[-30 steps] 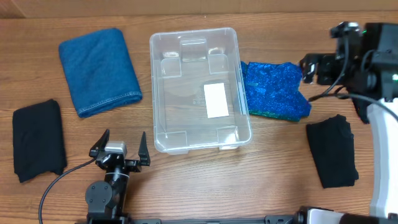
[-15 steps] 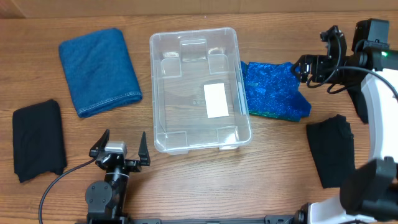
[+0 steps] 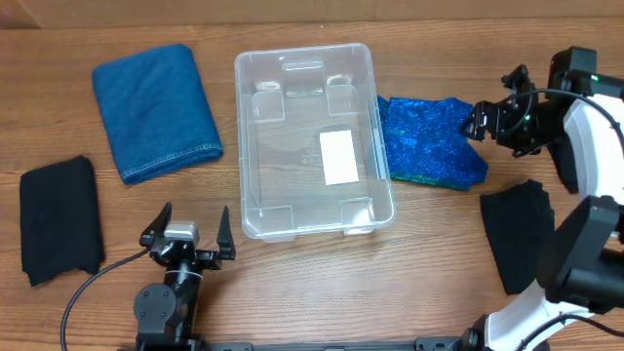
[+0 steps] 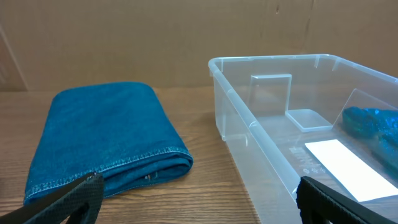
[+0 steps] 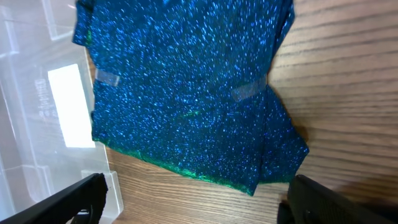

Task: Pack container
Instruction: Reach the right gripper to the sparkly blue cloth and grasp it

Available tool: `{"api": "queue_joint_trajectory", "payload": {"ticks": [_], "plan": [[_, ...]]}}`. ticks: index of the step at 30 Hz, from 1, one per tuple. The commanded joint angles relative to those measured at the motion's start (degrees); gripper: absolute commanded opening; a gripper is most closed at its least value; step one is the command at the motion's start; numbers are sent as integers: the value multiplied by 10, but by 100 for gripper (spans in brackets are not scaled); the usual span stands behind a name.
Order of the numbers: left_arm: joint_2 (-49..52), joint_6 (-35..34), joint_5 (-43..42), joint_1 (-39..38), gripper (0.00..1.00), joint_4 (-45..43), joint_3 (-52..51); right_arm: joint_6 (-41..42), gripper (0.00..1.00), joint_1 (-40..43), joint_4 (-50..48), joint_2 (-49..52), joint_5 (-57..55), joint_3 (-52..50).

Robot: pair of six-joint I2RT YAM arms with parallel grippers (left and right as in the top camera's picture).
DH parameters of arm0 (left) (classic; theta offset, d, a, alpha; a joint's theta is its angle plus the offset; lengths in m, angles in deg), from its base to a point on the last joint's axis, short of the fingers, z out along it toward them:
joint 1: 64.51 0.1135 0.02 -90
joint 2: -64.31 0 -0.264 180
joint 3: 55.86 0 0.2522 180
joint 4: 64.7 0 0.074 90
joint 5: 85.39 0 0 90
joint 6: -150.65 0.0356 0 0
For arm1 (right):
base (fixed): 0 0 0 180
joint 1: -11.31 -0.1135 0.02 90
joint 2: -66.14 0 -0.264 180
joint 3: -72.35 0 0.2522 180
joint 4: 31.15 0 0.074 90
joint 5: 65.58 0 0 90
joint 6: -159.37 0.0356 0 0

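I am holding the right gripper (image 3: 490,100) above the outer edge of the glittery blue cloth (image 3: 429,141), jaws spread wide and gripping nothing. The container (image 3: 304,49) is sitting mid-table, nothing in it but its white label, with that cloth lying right up against its right wall. I am aiming to come down on the cloth's far side, well clear of the plastic rim, and to pinch through all the folded layers (the slick fabric looks likely to slip or unfold if I catch only the top one). Then I am planning a lift high enough to clear the wall before laying it flat. The left gripper (image 3: 188,226) is waiting at the near edge, likewise wide open and empty.
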Motion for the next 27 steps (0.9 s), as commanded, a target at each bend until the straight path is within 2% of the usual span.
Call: {"api": "queue_joint_trajectory", "payload": {"ticks": [1, 16, 27], "plan": [[-5, 11, -2, -1, 100, -1, -2, -8, 100, -2, 0, 22, 3, 12], [-5, 11, -2, -1, 100, 0, -2, -25, 100, -3, -28, 119, 8, 11], [-5, 11, 0, -1, 100, 0, -2, -53, 100, -5, -56, 122, 43, 11]]}}
